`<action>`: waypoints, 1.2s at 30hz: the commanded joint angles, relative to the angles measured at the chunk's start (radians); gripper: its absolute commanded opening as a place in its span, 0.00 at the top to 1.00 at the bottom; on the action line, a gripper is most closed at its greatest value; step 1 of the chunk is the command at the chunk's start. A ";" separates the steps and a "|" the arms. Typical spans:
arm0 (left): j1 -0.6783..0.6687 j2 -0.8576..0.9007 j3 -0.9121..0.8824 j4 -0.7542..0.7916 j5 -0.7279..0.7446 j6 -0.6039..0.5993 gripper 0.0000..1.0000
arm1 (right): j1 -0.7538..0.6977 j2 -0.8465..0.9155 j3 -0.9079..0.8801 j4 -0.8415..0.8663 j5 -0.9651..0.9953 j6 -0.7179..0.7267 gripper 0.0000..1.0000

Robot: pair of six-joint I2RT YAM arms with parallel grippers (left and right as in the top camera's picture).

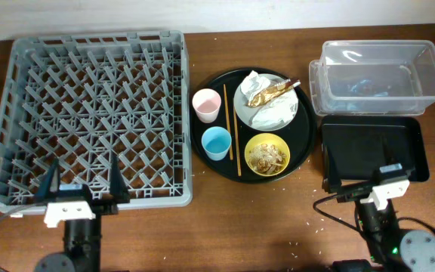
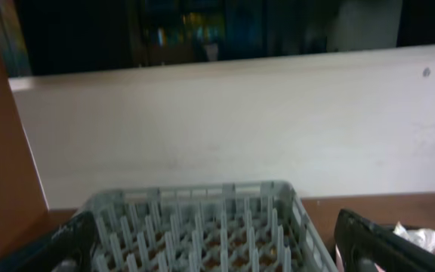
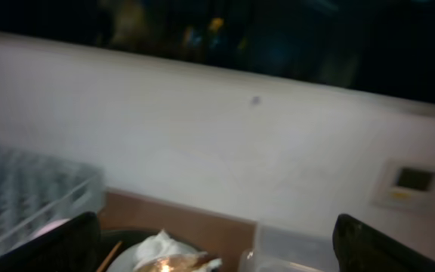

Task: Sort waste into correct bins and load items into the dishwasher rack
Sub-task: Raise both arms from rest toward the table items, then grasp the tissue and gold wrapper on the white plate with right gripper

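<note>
Overhead, rack: the dishwasher rack [image 1: 89, 106] sits at the left of the worktop [image 1: 278, 234] and holds nothing.
Overhead, items: the grey plate [image 1: 242, 102], pink cup [image 1: 206, 105], blue cup [image 1: 217, 143], chopsticks [image 1: 228, 125] and yellow bowl [image 1: 249, 147] all rest on the round black tray [image 1: 304, 132].
Overhead, waste: the tissue [image 1: 274, 113] and wrapper [image 1: 270, 92] lie on the plate, and the noodle scraps [image 1: 266, 156] are in the bowl.
Overhead, bins: the clear tub [image 1: 376, 45] and black bin [image 1: 372, 151] stand at the right.
Progress: as I judge it, nothing has been sorted or loaded, so every step is left to do.
Left wrist: the left end effector [image 2: 214, 245] is released, fingers spread, at the rack's near edge.
Right wrist: the right end effector [image 3: 217, 253] is released, grasps nothing and faces the back wall.
Writing: none can be read in any view.
</note>
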 commanded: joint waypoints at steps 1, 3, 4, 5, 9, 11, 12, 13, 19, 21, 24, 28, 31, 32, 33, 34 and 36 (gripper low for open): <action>0.004 0.173 0.196 -0.085 0.018 0.011 0.00 | 0.005 0.216 0.239 -0.132 -0.142 -0.008 0.01; 0.004 0.299 0.347 -0.222 0.018 0.011 0.00 | 0.005 0.359 0.415 -0.294 -0.150 -0.007 0.02; 0.004 0.369 0.425 -0.290 0.018 0.011 0.00 | 0.005 0.442 0.515 -0.391 -0.150 -0.007 0.02; 0.004 0.418 0.480 -0.333 0.018 0.011 0.00 | 0.005 0.502 0.586 -0.461 -0.150 -0.007 0.02; 0.004 0.689 0.770 -0.597 0.087 0.012 0.00 | 0.006 0.758 0.898 -0.757 -0.229 -0.007 0.02; 0.004 0.830 0.926 -0.747 0.093 0.011 0.00 | 0.006 0.874 1.029 -0.880 -0.245 -0.007 0.02; 0.004 0.913 1.019 -0.842 0.091 0.012 0.00 | 0.006 0.944 1.106 -0.956 -0.252 -0.007 0.02; 0.004 0.995 1.110 -0.929 0.083 0.011 0.00 | 0.006 1.013 1.177 -1.029 -0.256 -0.007 0.02; 0.004 1.266 1.213 -1.010 0.085 0.011 0.01 | 0.006 1.275 1.236 -1.061 -0.435 -0.008 0.02; 0.004 1.331 1.213 -1.017 0.085 0.011 0.00 | 0.006 1.353 1.236 -1.016 -0.486 0.016 0.02; 0.004 1.416 1.213 -1.016 0.141 0.011 0.00 | 0.034 1.459 1.236 -0.904 -0.344 0.248 0.02; 0.004 1.434 1.213 -1.023 0.148 0.011 0.01 | 0.175 1.549 1.236 -0.791 0.065 0.612 0.04; 0.004 1.427 1.213 -1.024 0.154 0.010 0.01 | 0.298 1.630 1.236 -0.716 0.313 0.774 0.12; 0.004 1.427 1.213 -1.025 0.173 0.010 0.01 | 0.336 1.673 1.236 -0.703 0.398 0.828 0.14; 0.004 1.427 1.213 -1.025 0.175 0.010 0.01 | 0.352 1.703 1.236 -0.698 0.436 0.855 0.18; 0.004 1.428 1.213 -1.025 0.175 0.010 0.01 | 0.360 1.728 1.236 -0.697 0.462 0.892 0.24; 0.004 1.428 1.213 -1.024 0.175 0.010 0.01 | 0.363 1.796 1.236 -0.675 0.460 0.933 0.38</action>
